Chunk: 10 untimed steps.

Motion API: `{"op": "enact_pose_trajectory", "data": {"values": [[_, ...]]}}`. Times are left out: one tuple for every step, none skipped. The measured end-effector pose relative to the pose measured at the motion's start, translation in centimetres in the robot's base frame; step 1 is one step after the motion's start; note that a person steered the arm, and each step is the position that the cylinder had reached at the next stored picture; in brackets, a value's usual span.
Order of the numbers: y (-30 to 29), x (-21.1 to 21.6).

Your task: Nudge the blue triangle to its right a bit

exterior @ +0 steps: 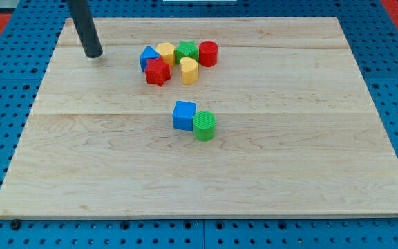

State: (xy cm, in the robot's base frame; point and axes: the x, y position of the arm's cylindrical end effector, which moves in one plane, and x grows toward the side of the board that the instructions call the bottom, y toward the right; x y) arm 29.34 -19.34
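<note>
My tip (93,54): lower end of the dark rod, resting on the tabletop (289,159) near the view's top left corner.
Tool state: a plain rod with nothing that opens or closes; it grips nothing and touches no block.
Blue triangle (148,57): leftmost piece of a cluster of 6 near the view's top centre, to the view's right of my tip with a gap of bare wood between them.
Cluster neighbours: yellow block (166,52) touching the blue triangle on its right, then green block (186,50) and red cylinder (208,53) in a row.
Front of cluster: red block (157,71) just below the blue triangle, touching it; yellow heart-shaped block (189,70) beside it.
Separate pair: blue cube (184,115) and green cylinder (204,126), touching, near the tabletop's middle, well apart from the cluster.
</note>
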Motion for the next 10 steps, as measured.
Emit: {"op": "enact_pose_trajectory", "data": {"values": [[2.8,-0.6],[5.0,0.3],[6.1,0.3],[6.6,0.0],[7.6,-0.1],[8.7,-0.1],[9.1,-0.1],[9.1,0.0],[9.1,0.2],[9.0,-0.7]]}}
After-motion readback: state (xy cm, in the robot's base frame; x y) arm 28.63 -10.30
